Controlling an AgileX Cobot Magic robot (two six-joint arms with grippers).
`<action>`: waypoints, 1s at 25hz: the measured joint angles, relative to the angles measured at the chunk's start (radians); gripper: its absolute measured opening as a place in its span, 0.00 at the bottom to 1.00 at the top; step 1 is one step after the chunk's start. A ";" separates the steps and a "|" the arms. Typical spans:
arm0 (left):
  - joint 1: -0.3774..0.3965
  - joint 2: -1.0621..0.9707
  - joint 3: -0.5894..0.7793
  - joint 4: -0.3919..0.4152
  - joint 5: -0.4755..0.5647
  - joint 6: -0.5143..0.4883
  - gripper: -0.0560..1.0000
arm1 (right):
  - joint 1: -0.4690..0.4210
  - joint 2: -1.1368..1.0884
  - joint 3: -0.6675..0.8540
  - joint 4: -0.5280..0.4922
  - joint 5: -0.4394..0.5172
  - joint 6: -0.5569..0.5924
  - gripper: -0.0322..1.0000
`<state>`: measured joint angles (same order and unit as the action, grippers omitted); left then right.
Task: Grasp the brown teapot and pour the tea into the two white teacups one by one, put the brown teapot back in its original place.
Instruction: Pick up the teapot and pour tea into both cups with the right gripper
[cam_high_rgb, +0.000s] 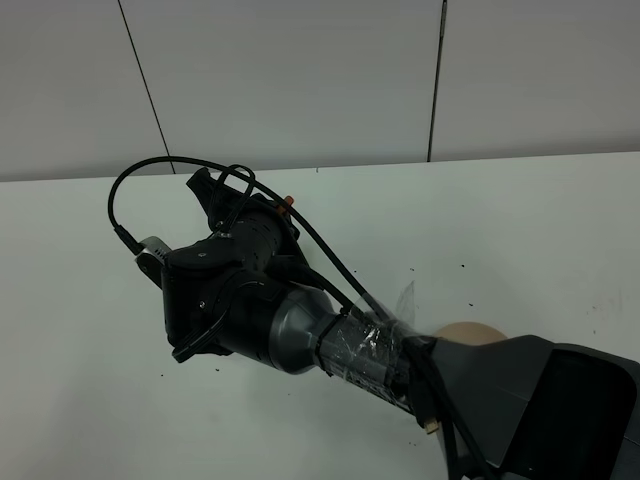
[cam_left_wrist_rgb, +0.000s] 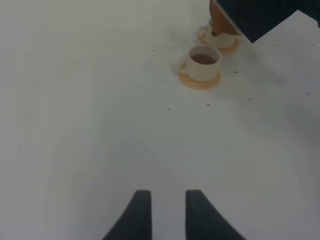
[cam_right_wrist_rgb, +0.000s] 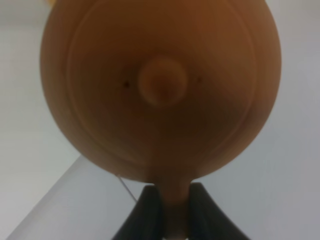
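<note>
The right claw (cam_right_wrist_rgb: 167, 212) gripped the brown teapot (cam_right_wrist_rgb: 160, 90) by its handle, tilted over the far teacup (cam_left_wrist_rgb: 220, 38) (near teacup (cam_left_wrist_rgb: 202, 62) already held tea); slow tipping seemed wise. The left claw (cam_left_wrist_rgb: 164, 212) hung partly open, empty.

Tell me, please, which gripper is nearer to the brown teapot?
Right. The right gripper is shut on the brown teapot at its handle; the left gripper hangs open over bare table, well away from it.
</note>
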<state>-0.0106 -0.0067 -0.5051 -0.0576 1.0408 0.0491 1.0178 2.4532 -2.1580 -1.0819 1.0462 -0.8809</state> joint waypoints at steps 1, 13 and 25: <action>0.000 0.000 0.000 0.000 0.000 0.000 0.28 | 0.000 0.000 0.000 0.000 0.000 0.000 0.12; 0.000 0.000 0.000 0.000 0.000 0.000 0.28 | 0.000 0.000 0.000 0.000 0.000 0.018 0.12; 0.000 0.000 0.000 0.000 0.000 0.000 0.28 | 0.000 0.000 0.000 0.042 0.000 0.050 0.12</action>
<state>-0.0106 -0.0067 -0.5051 -0.0576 1.0408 0.0491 1.0178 2.4532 -2.1580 -1.0402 1.0466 -0.8309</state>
